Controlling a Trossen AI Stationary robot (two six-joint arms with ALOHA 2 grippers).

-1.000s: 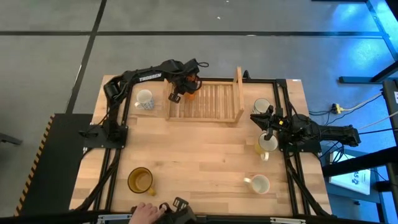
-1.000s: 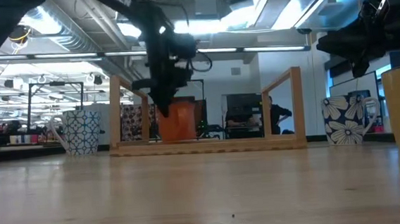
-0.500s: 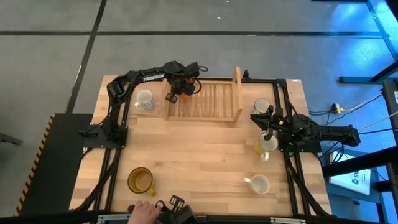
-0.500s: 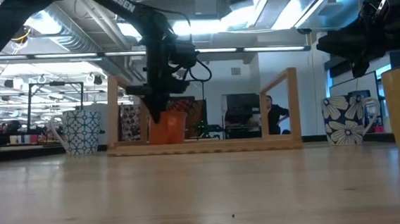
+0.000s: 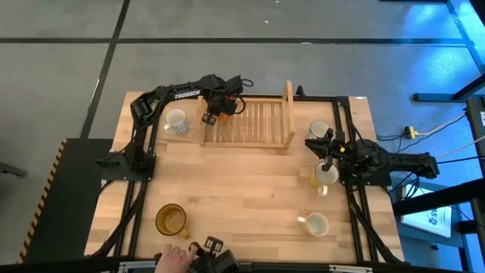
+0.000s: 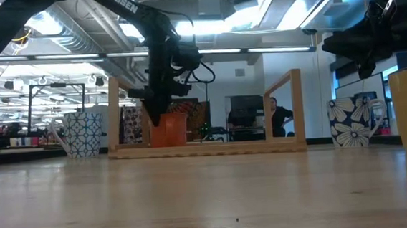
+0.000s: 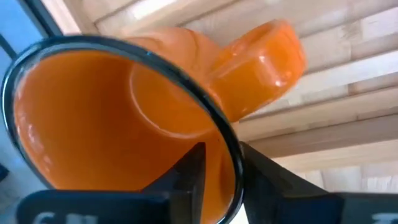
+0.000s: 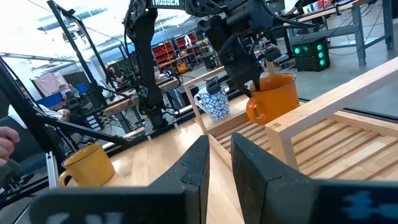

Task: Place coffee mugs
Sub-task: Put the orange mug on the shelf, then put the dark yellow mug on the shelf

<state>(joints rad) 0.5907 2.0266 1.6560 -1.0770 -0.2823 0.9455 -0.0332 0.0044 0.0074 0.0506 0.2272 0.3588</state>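
High view shows the left gripper (image 5: 214, 108) at the far left corner of the wooden slatted tray (image 5: 261, 125), and the orange mug (image 5: 225, 114) sits right under it. In the left wrist view the two fingers straddle the mug's wall, one inside the rim and one outside, and the gripper is opening to let go of the orange mug (image 7: 124, 118). The mug stands upright with its mouth up, and its handle (image 7: 261, 62) points away from the fingers, out over the slats. In the low view its bottom looks down on the tray, or very close to it (I cannot tell if it touches). So the next move is probably just to finish letting go and lift straight up.

The right gripper (image 5: 327, 155) waits on the right side, over the amber-yellow mug (image 5: 324, 177), with its fingers almost together and holding nothing.

The table (image 5: 250, 197) is pale wood. A white patterned mug (image 5: 175, 120) stands just beside the tray. A person's hand (image 5: 173, 259) is at the near edge
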